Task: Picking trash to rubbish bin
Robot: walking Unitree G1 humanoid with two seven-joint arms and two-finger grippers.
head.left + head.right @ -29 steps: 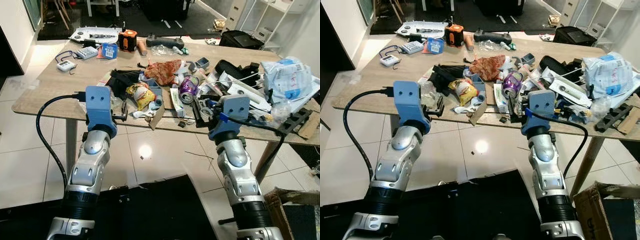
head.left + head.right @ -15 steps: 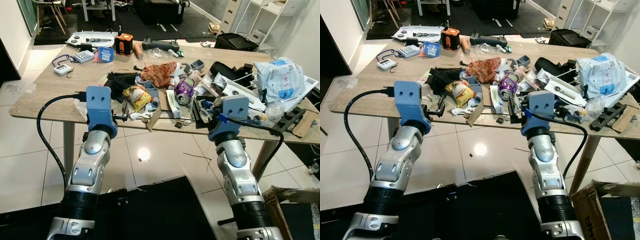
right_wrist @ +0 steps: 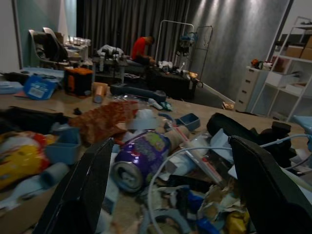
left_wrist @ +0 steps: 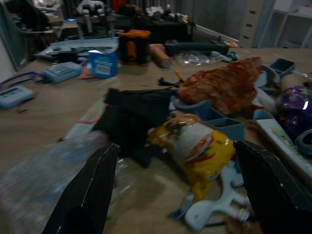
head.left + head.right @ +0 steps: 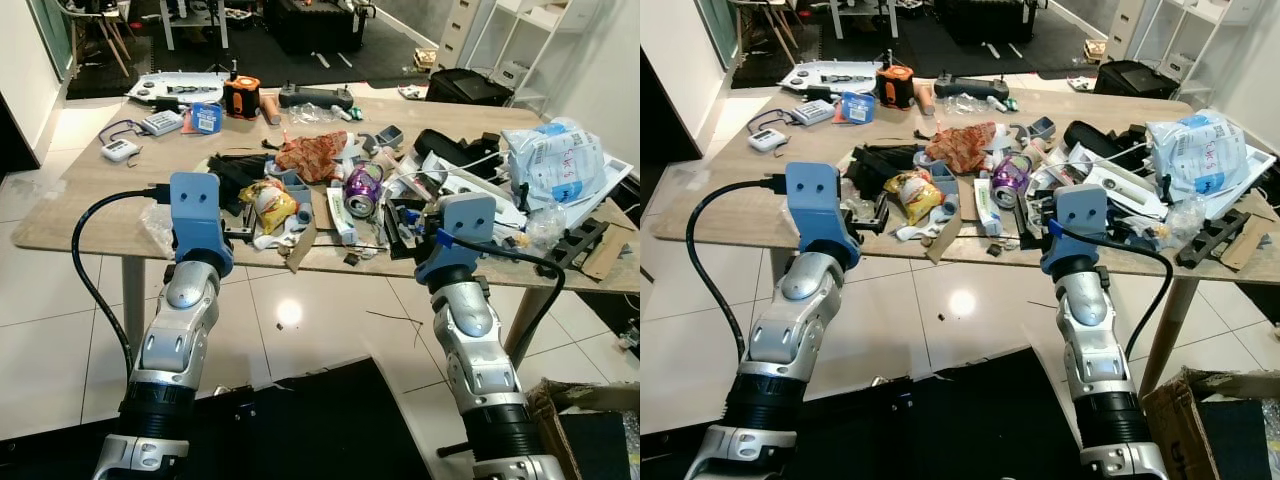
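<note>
Right wrist view: purple can point(image 3: 138, 158) seemingly between right tool point(image 3: 170, 195) fingers.

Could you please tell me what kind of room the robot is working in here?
Probably a home workroom or studio: a cluttered wooden table on white floor tiles, white shelving, and a clothes rack against dark curtains.

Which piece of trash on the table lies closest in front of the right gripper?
The purple can, on its side, its open end facing the right gripper; the yellow snack bag lies nearer the left arm.

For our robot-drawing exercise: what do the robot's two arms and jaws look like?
Both arms are jointed silver metal with black collars lower down. Each wrist carries a boxy blue housing, left and right, with a thick black cable looping from it. The jaws are long black fingers.
</note>
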